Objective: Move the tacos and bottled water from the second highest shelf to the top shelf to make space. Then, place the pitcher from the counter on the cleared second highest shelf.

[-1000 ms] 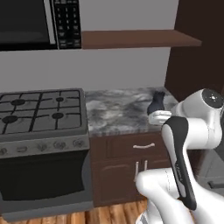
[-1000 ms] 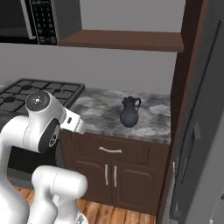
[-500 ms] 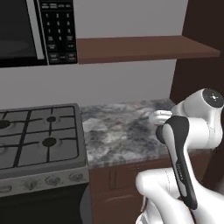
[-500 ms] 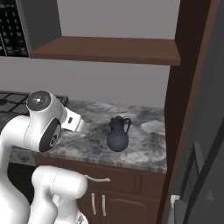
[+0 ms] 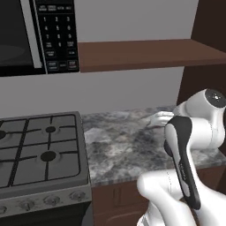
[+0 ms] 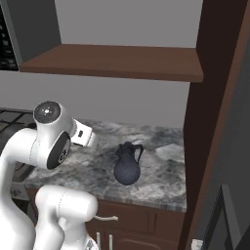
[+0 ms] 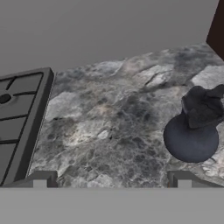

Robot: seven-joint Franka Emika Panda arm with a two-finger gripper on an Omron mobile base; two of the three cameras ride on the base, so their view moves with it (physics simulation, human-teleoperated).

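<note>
Hand view puts the dark blue-grey bulbous pitcher [image 7: 192, 131] at three o'clock, standing on the grey-and-white marbled stone counter [image 7: 109, 127]. My gripper [image 7: 111, 179] has its jaws spread wide, holding nothing. I judge the pitcher's grab and shelving remain ahead.

Pitcher [image 7: 192, 131] handle cut by hand view's right edge.

The pitcher [image 6: 128, 165] stands on the counter [image 6: 161, 178], right of the stove [image 5: 37, 152].
</note>
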